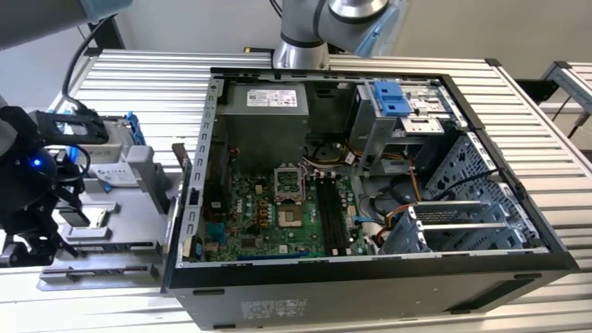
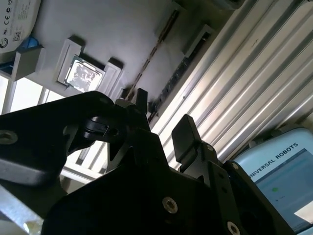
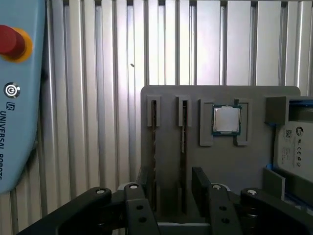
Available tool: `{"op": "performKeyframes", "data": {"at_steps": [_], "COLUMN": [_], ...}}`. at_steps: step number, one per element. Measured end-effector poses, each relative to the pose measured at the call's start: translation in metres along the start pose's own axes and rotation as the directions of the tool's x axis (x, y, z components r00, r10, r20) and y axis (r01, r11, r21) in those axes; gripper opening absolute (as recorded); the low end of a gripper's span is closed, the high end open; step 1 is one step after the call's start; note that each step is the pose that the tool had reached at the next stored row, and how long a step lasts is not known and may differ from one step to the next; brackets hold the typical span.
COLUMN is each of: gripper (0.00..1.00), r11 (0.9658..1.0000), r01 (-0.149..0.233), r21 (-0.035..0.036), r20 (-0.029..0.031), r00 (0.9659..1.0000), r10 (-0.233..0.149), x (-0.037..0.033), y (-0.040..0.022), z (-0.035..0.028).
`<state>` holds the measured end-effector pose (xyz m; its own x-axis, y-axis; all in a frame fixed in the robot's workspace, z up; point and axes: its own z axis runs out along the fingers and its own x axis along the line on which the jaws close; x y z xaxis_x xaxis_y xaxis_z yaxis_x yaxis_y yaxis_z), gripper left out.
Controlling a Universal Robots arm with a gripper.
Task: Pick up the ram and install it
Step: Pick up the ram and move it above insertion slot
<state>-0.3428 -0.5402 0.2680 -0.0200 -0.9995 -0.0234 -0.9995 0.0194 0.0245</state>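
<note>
Counts from the first wrist view and the exterior view: ram stick (image 3: pixel 153 147) + ram stick (image 3: pixel 183 142) = 2. Grey tray (image 3: pixel 225 164): 1. CPU (image 3: pixel 226 119): 1. Hard drive (image 3: pixel 293 147): 1. Teach pendant (image 3: pixel 19 107): 1. PC case (image 1: pixel 370 272): 1. Gripper (image 3: pixel 168 183): 1, with 2 fingers (image 3: pixel 200 182).

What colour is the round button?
The button is red, yellow-ringed; first wrist view shows it best.

My end effector (image 3: pixel 168 196) covers one edge of the grey holder (image 3: pixel 220 95), so I cannot see where the ram sticks (image 3: pixel 183 137) end. The picture edge cuts the hard drive (image 3: pixel 293 152) and the pendant (image 3: pixel 19 122).
</note>
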Motion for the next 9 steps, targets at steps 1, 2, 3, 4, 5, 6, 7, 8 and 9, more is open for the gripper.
{"op": "performKeyframes", "data": {"at_steps": [1, 2, 3, 4, 5, 6, 7, 8, 9], "gripper": [1.00, 1.00, 1.00, 1.00, 1.00, 1.00, 1.00, 1.00, 1.00], "r11": [1.0000, 1.0000, 1.0000, 1.0000, 1.0000, 1.0000, 1.0000, 1.0000, 1.0000], "r01": [0.000, 0.000, 0.000, 0.000, 0.000, 0.000, 0.000, -0.001, -0.001], "r21": [-0.0034, -0.0042, -0.0043, -0.0044, -0.0043, -0.0043, -0.0044, -0.0043, -0.0044], "r20": [-0.0001, -0.0004, -0.0001, -0.0001, 0.0001, 0.0000, -0.0001, -0.0001, -0.0002], "r00": [1.0000, 1.0000, 1.0000, 1.0000, 1.0000, 1.0000, 1.0000, 1.0000, 1.0000], "r10": [0.000, 0.000, 0.000, 0.000, 0.000, 0.000, 0.000, 0.001, 0.001], "x": [0.0009, 0.0020, 0.0034, 0.0047, 0.0054, 0.0062, 0.0066, 0.0069, 0.0072], "y": [0.0000, 0.0000, -0.0001, -0.0002, -0.0003, -0.0003, -0.0003, -0.0004, -0.0005], "z": [0.0018, 0.0030, 0.0048, 0.0071, 0.0089, 0.0117, 0.0135, 0.0153, 0.0172]}}
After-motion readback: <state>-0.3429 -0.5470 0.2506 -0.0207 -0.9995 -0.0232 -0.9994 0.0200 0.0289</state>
